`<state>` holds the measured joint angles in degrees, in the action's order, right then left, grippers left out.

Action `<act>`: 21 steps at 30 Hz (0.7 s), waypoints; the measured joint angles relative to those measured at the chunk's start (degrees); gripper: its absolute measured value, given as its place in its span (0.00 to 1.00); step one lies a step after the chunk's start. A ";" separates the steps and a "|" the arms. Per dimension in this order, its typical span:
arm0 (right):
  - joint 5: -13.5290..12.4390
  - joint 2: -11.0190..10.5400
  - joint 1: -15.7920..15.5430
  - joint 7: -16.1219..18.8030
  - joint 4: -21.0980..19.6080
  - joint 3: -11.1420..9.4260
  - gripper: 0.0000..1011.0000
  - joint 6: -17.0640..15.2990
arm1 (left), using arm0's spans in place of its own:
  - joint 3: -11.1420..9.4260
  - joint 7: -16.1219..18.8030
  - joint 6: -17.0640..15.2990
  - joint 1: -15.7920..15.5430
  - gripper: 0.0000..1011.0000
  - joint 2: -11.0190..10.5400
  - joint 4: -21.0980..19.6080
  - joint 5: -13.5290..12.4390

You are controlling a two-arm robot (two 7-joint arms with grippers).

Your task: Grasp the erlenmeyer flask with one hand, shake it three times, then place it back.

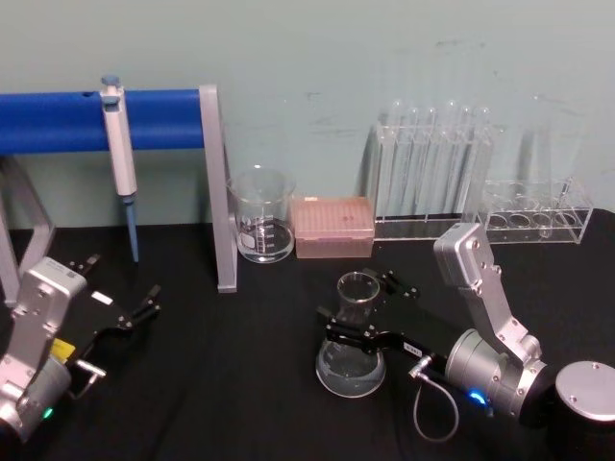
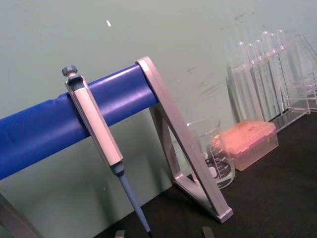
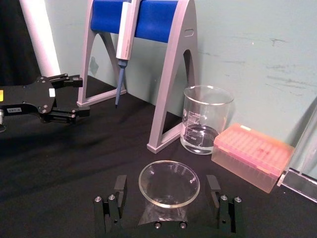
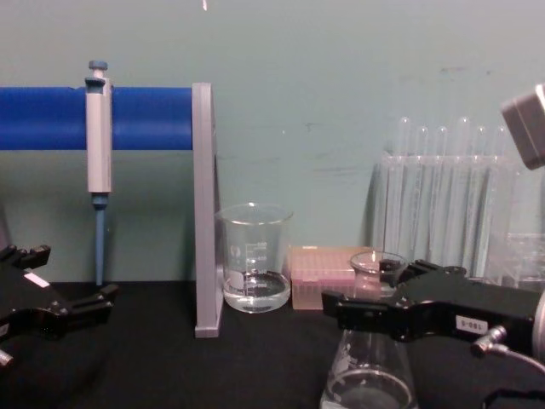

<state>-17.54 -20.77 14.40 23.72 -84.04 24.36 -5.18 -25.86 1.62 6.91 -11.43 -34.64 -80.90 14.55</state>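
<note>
The erlenmeyer flask stands upright on the black table, right of centre, clear glass with a little liquid in its base. My right gripper is open at the height of its neck, one finger on each side. In the right wrist view the flask's rim sits between the two fingers with a gap on both sides. The chest view shows this gripper across the flask just under the rim. My left gripper rests open at the table's left, holding nothing.
A glass beaker and a pink tip box stand behind the flask. Test tubes in a clear rack and a second rack are at the back right. A pipette hangs on the blue stand.
</note>
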 joint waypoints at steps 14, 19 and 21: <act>-1.17 -1.59 -1.77 0.74 -2.19 -0.96 0.99 0.29 | 0.00 0.00 0.00 0.00 0.99 0.00 0.00 0.00; -1.82 -3.10 -3.56 0.63 -4.49 -1.81 0.99 -0.26 | 0.00 0.00 0.00 0.00 0.99 0.00 0.00 0.00; -2.07 -3.69 -4.10 0.74 -5.18 -2.06 0.99 -0.40 | 0.00 0.00 0.00 0.00 0.99 0.00 0.00 0.00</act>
<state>-19.61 -24.47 10.30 24.46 -89.22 22.31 -5.58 -25.86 1.62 6.91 -11.43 -34.65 -80.90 14.55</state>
